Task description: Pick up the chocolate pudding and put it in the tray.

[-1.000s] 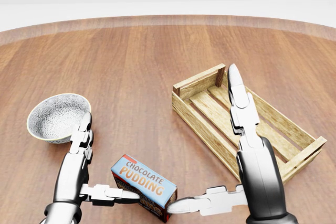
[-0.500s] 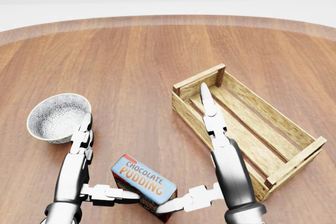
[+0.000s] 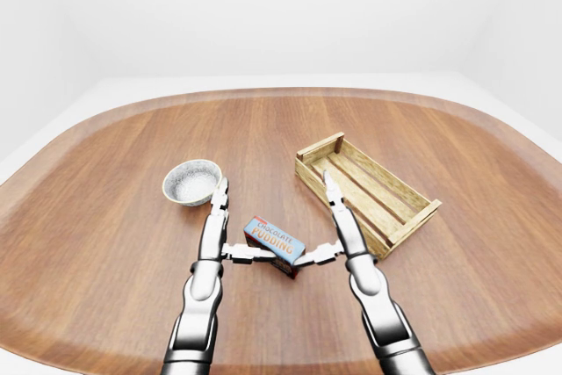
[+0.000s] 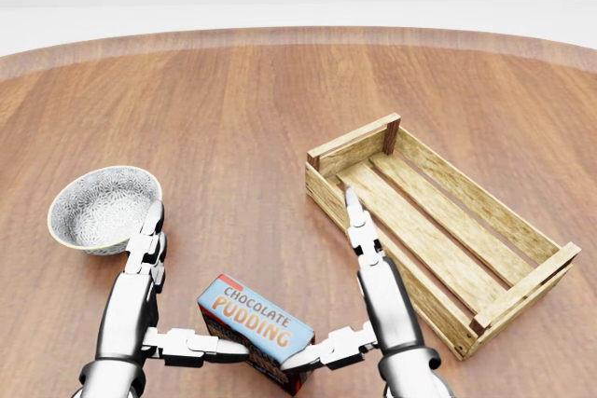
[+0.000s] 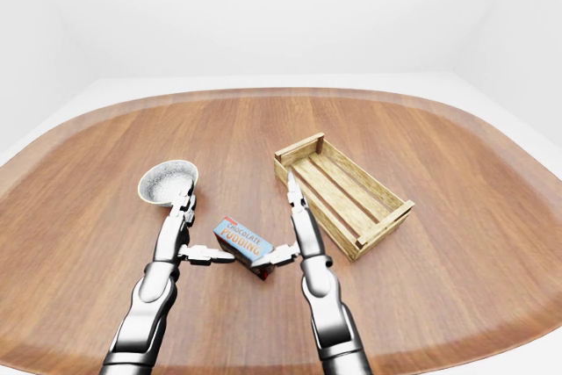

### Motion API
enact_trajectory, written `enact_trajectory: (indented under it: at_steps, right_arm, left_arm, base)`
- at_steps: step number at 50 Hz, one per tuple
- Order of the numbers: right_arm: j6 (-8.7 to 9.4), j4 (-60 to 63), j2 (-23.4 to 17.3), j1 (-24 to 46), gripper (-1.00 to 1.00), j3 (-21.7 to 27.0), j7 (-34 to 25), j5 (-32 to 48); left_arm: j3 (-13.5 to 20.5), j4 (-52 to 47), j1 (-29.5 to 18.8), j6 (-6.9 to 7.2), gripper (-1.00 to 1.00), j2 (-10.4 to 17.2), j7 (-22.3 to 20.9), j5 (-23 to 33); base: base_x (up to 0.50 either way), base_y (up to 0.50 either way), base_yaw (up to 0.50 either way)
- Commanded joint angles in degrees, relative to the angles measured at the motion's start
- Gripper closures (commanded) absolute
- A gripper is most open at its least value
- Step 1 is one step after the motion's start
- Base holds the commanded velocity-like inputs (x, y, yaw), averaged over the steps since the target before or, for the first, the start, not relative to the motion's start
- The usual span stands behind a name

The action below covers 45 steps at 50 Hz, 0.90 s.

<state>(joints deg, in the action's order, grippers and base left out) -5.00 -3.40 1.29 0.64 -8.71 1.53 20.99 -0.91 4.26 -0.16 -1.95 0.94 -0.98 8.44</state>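
The chocolate pudding box, blue-topped with orange lettering, lies on the wooden table near the bottom middle of the head view. My left hand is open at the box's left, fingers stretched straight ahead and thumb above the box's left side. At the box's right my right hand is open too, thumb above the box's right end and fingers pointing toward the wooden slatted tray. The tray lies empty at the right, set diagonally.
A speckled grey bowl rests just beyond my left hand's fingertips, at the left. The right hand's fingers overlap the tray's near wall in the head view. In the left-eye view the oval table's rim curves round at the top.
My right hand has swung left and now hides less of the tray. The left hand, box and bowl have stayed put.
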Motion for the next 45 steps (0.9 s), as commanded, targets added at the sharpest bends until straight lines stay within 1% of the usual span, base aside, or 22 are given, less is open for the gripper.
enact_trajectory:
  at_steps: [1, 5, 7, 9, 12, 14, 16, 17, 18, 20, 23, 24, 26, 27, 28, 29, 38, 39, 40, 42, 44, 45]
  right_arm:
    - [0.0, -4.2, 0.6, 1.2, -1.0, 0.8, -0.6, -0.2]
    - [0.0, -10.0, 0.3, 1.7, -1.0, 0.7, 1.3, 0.0]
    - [0.0, -4.4, 0.6, 1.1, -1.0, 0.5, -0.9, -0.1]
    - [0.0, -10.9, 0.2, 1.7, -1.0, 0.6, 1.2, 0.2]
    - [0.0, -12.2, 0.3, 1.7, -1.0, 0.7, 1.4, 0.5]
    - [0.0, -6.0, 0.8, 0.7, -1.0, 0.4, -0.7, 0.5]
    - [0.0, -5.5, 0.8, 0.4, -1.0, 0.0, -0.9, 0.5]
    - [0.0, -9.8, 0.5, 1.0, -1.0, 0.1, 0.4, 0.5]
    - [0.0, -10.2, 0.5, 1.1, -1.0, 0.1, 0.4, 0.5]
    - [0.0, -7.1, 0.7, 0.8, -1.0, 0.1, -1.0, 0.2]
    - [0.0, -7.0, 0.7, 0.8, -1.0, -0.1, -1.2, 0.2]
    - [0.0, -11.9, 0.5, 1.5, -1.0, 0.0, 0.2, 0.1]
    - [0.0, -16.0, 0.5, 2.3, -1.0, 0.3, 1.0, 0.3]
    - [0.0, -10.2, 0.9, 1.3, -1.0, 0.1, -1.1, 0.4]
    - [0.0, -9.1, 0.9, 1.1, -1.0, -0.1, -1.5, 0.5]
    - [0.0, -8.7, 0.9, 1.1, -1.0, -0.3, -1.7, 0.6]
    - [0.0, -9.0, 0.8, 1.2, -1.0, -0.9, -2.1, 1.3]
    - [0.0, -10.2, 0.8, 1.6, -1.0, -1.2, -2.0, 1.9]
    - [0.0, -14.7, 0.6, 2.5, -1.0, -1.1, -0.7, 2.2]
    - [0.0, -13.1, 0.9, 2.4, -1.0, -1.0, -1.7, 2.4]
    - [0.0, -20.7, 0.7, 4.2, -1.0, -0.6, 0.3, 3.0]
    - [0.0, -20.4, 0.8, 4.2, -1.0, -0.5, -0.1, 3.1]
  left_arm:
    - [0.7, -1.1, 0.2, 0.3, -1.0, -0.1, -0.7, -2.3]
    - [0.7, -0.9, 0.2, 0.09, -1.0, -0.2, -0.7, -2.3]
    - [0.7, -0.8, 0.2, 0.0, -1.0, -0.2, -0.6, -2.3]
    - [0.7, -0.5, 0.1, -0.16, -1.0, -0.1, -0.6, -2.3]
    - [0.7, -0.4, 0.0, -0.17, -1.0, -0.2, -0.6, -2.3]
    - [0.7, -0.4, 0.0, -0.06, -1.0, -0.2, -0.6, -2.3]
    - [0.7, -0.6, 0.0, 0.14, -1.0, -0.2, -0.6, -2.3]
    - [0.6, -0.8, 0.1, 0.28, -1.0, -0.2, -0.6, -2.2]
    - [0.6, -0.8, 0.1, 0.29, -1.0, -0.2, -0.6, -2.2]
    - [0.6, -0.8, 0.1, 0.29, -1.0, -0.2, -0.6, -2.2]
    - [0.7, -0.5, 0.0, 0.17, -1.0, -0.2, -0.6, -2.2]
    - [0.7, -0.4, -0.1, 0.1, -1.0, -0.1, -0.6, -2.2]
    - [0.6, -0.7, 0.0, 0.3, -1.0, -0.2, -0.6, -2.2]
    - [0.7, -0.6, 0.0, 0.2, -1.0, -0.1, -0.6, -2.2]
    - [0.7, -0.4, -0.1, 0.06, -1.0, -0.1, -0.6, -2.2]
    - [0.7, -0.7, -0.1, 0.37, -1.0, -0.1, -0.7, -2.2]
    - [0.7, -0.7, -0.1, 0.37, -1.0, -0.1, -0.7, -2.2]
    - [0.7, -0.7, -0.1, 0.39, -1.0, -0.1, -0.7, -2.2]
    - [0.7, -0.7, -0.1, 0.39, -1.0, -0.1, -0.7, -2.2]
    - [0.7, -0.7, -0.1, 0.38, -1.0, -0.1, -0.7, -2.2]
    - [0.7, -0.7, -0.1, 0.38, -1.0, -0.1, -0.7, -2.2]
    - [0.7, -0.7, -0.1, 0.36, -1.0, -0.1, -0.7, -2.2]
  base:
    - [0.0, 0.0, 0.0]
    - [0.0, 0.0, 0.0]
    - [0.0, 0.0, 0.0]
    - [0.0, 0.0, 0.0]
    - [0.0, 0.0, 0.0]
    - [0.0, 0.0, 0.0]
    - [0.0, 0.0, 0.0]
    - [0.0, 0.0, 0.0]
    - [0.0, 0.0, 0.0]
    - [0.0, 0.0, 0.0]
    - [0.0, 0.0, 0.0]
    - [0.0, 0.0, 0.0]
    - [0.0, 0.0, 0.0]
    - [0.0, 0.0, 0.0]
    - [0.0, 0.0, 0.0]
    - [0.0, 0.0, 0.0]
    - [0.0, 0.0, 0.0]
    - [0.0, 0.0, 0.0]
    - [0.0, 0.0, 0.0]
    - [0.0, 0.0, 0.0]
    - [0.0, 0.0, 0.0]
    - [0.0, 0.0, 0.0]
